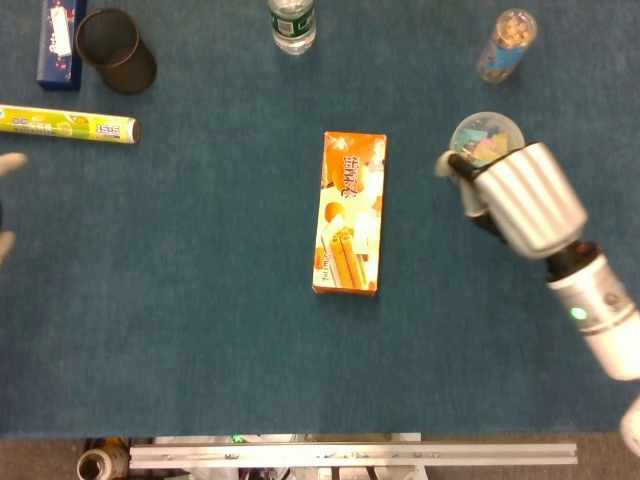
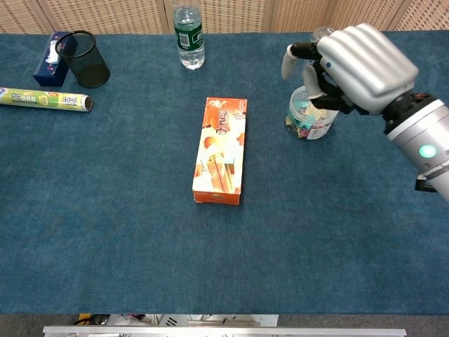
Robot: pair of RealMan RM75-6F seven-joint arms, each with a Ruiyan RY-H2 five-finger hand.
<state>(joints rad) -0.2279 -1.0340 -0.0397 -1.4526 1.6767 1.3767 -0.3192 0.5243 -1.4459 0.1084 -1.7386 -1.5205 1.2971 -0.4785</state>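
My right hand (image 1: 520,195) (image 2: 354,67) hovers over a clear plastic jar (image 1: 487,137) (image 2: 309,119) of coloured bits that stands on the blue cloth at the right. Its thumb is over the jar, and the fingers stick out to the left. I cannot see a firm grip. Of my left hand (image 1: 10,165) only pale, blurred fingertips show at the left edge of the head view; they are spread with nothing between them. An orange snack box (image 1: 350,212) (image 2: 221,150) lies flat in the middle.
At the back stand a water bottle (image 1: 292,24) (image 2: 188,36), a black mesh cup (image 1: 115,50) (image 2: 83,58) and a blue box (image 1: 60,42) (image 2: 49,60). A yellow-green wrap roll (image 1: 68,124) (image 2: 43,100) lies at the left. A small clear bottle (image 1: 507,43) stands back right.
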